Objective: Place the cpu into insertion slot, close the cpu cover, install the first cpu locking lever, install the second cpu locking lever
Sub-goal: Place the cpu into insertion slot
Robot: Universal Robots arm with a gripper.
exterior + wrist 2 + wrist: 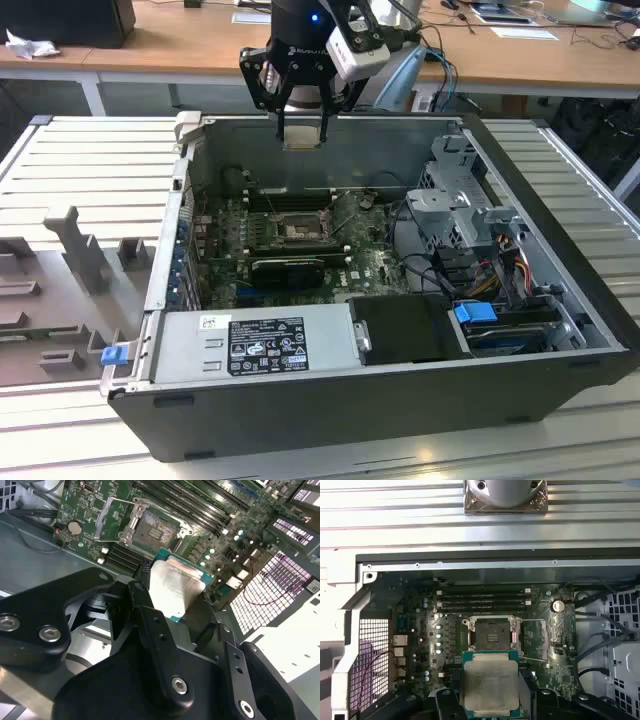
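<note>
The cpu is gripped by its edges between the fingers of the gripper, which are closed only to the plate's width. It is held high above the open computer case, well clear of the board. The insertion slot is left bare, and the cpu cover is judged swung open. No step is complete: seating, cover and both levers remain.

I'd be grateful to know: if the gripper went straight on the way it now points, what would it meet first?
The chip held by the gripper would likely touch first, on the open socket or the board right beside it; depth is unclear.
</note>
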